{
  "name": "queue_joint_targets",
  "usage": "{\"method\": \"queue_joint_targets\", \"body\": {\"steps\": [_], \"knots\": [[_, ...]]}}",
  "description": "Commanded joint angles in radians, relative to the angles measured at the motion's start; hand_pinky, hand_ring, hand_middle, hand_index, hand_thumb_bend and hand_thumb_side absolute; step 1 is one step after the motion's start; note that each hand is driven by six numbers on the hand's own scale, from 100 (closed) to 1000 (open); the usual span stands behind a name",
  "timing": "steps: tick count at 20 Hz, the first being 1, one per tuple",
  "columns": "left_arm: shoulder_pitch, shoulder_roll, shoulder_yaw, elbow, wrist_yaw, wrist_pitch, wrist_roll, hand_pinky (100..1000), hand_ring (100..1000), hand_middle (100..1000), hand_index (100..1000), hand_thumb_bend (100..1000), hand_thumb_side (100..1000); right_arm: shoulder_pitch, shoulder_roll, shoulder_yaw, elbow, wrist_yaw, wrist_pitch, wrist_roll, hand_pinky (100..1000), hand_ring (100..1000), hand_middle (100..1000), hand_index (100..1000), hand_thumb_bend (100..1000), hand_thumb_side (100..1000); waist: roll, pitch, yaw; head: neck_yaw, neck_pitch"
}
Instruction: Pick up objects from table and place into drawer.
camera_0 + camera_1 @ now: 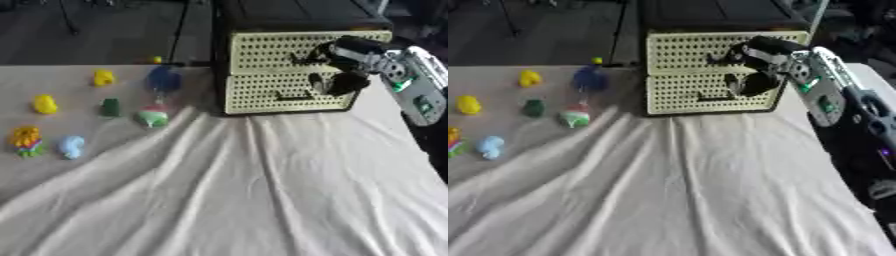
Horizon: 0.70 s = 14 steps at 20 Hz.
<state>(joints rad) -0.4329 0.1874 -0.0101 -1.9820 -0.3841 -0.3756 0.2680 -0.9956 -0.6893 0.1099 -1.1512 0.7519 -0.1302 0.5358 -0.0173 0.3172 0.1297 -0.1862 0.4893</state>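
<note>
Drawer work comes first, by the look of it: none of the toys has been lifted, and your right hand (pixel 337 67) is up at the front of the cabinet (pixel 262 75) at the far edge of the table (pixel 262 200).

From the left eye, the hand sits against the perforated cream front, about where the upper drawer (pixel 271 50) meets the lower drawer (pixel 262 95). Its dark fingers are curled toward the panel, near the upper drawer's handle (pixel 306 61), but you cannot tell from here whether they have closed on it or only rest beside it. Both drawers look shut. The toys lie well apart from the hand, on the far left of the cloth: a yellow one (pixel 103 77), a blue one (pixel 163 79), a second yellow one (pixel 45 104), a green one (pixel 110 107), a red-and-green one (pixel 153 116), an orange one (pixel 26 140) and a pale blue one (pixel 72 146).

From the right eye, the same hand (pixel 754 65) covers the seam between the drawers, fingers bent, with the silver forearm (pixel 824 95) running back to the near right. The grip is hidden here too. Your left hand shows in neither view.

Your next move, I judge, calls for hooking a handle and pulling straight toward you until a drawer stands open, then crossing left for the nearest toy.
</note>
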Motion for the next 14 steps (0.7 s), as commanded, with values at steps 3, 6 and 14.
{"method": "queue_joint_targets", "body": {"steps": [3,6,14], "knots": [[-0.012,0.005,-0.001,-0.018,0.004,0.001,-0.002,691,765,794,937,203,962,-0.014,-0.020,-0.008,0.004,-0.002,-0.010,0.014,100,100,100,745,100,278,0.001,-0.016,-0.003,-0.003,-0.006],[-0.012,0.005,-0.001,-0.018,0.004,0.002,-0.001,691,765,793,937,203,961,-0.007,-0.025,-0.002,-0.016,-0.009,-0.008,0.025,100,100,100,736,100,281,0.001,-0.017,-0.005,-0.002,-0.004],[-0.012,0.005,0.001,-0.018,0.004,0.003,0.000,692,765,793,937,204,960,0.043,-0.064,0.028,-0.137,-0.005,0.025,0.090,100,100,100,708,100,287,0.000,-0.021,-0.014,0.001,0.001]]}}
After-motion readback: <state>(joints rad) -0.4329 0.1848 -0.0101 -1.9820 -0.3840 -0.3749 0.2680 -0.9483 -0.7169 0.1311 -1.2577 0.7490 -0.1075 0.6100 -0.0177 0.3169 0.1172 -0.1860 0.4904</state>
